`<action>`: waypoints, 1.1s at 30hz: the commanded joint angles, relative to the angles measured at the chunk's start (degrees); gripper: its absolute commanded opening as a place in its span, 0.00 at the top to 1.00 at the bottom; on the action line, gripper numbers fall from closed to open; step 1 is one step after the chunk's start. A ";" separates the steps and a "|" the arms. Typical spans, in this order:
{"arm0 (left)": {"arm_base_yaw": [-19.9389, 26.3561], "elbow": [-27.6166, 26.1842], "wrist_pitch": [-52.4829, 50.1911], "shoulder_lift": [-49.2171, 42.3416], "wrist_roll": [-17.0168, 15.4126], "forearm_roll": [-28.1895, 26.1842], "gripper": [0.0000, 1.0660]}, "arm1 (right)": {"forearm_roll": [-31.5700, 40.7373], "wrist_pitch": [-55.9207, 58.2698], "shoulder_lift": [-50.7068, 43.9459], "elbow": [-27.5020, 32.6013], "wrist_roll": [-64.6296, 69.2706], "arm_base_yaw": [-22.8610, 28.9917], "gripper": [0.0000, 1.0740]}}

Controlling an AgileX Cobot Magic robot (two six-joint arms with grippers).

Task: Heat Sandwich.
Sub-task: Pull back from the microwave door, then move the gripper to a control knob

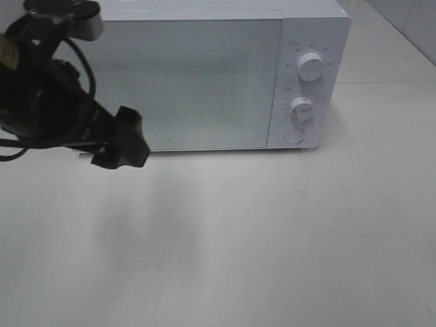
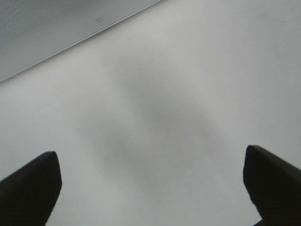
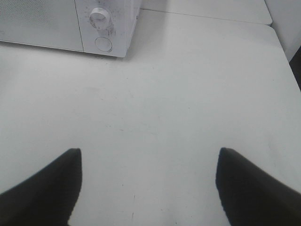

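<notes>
We found the left tool (image 2: 150, 157) spread wide with nothing between its black fingers (image 2: 33, 188). It hung above the plain white surface (image 1: 272, 238), just in front of the white rectangular microwave oven (image 1: 191, 82), whose door was shut. The right tool (image 3: 149, 153) was likewise spread and empty over the same surface, facing the oven's round white dial (image 3: 99, 15). We could not see the sandwich in any view.

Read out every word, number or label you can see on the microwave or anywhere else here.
No text is legible.
Marks around the upper dial on the microwave: too small to read.
Marks around the lower dial: blurred, unreadable.
Tiny mark low on the door: unreadable.
Yellow sticker on the left arm: blurred, unreadable.
</notes>
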 commanded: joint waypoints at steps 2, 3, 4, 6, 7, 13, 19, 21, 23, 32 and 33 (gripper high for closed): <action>6.42 6.53 0.63 -5.73 -0.23 -0.23 0.05 | 0.11 -0.23 -1.49 0.11 0.34 -0.46 0.29; 8.02 7.56 1.03 -6.93 -0.17 -0.29 0.05 | 0.11 -0.23 -1.49 0.11 0.34 -0.46 0.29; 9.68 8.25 1.26 -7.96 -0.17 -0.29 0.05 | 0.11 -0.23 -1.49 0.11 0.34 -0.46 0.29; 12.89 9.80 1.55 -10.54 -0.11 -0.29 0.05 | 0.11 -0.23 -1.49 0.11 0.34 -0.46 0.29; 14.61 10.49 1.78 -11.97 -0.11 -0.29 0.05 | 0.11 -0.23 -1.49 0.11 0.34 -0.46 0.29; 23.20 11.23 6.99 -19.31 2.18 -0.34 0.05 | 0.11 -0.23 -1.49 0.11 0.34 -0.46 0.29; 28.71 11.23 13.75 -25.73 3.61 -0.29 0.05 | 0.11 -0.23 -1.49 0.11 0.34 -0.46 0.29; 29.39 11.23 15.76 -28.19 3.95 -0.29 0.05 | 0.11 -0.23 -1.49 0.11 0.34 -0.46 0.29; 29.39 11.23 16.96 -29.51 3.95 -0.29 0.05 | 0.11 -0.23 -1.49 0.11 0.34 -0.46 0.29; 29.39 16.79 24.58 -43.72 7.62 0.06 0.05 | 0.11 -0.23 -1.49 0.11 0.34 -0.46 0.29; 29.39 16.79 24.58 -43.72 7.62 0.06 0.05 | 0.11 -0.23 -1.49 0.11 0.34 -0.46 0.29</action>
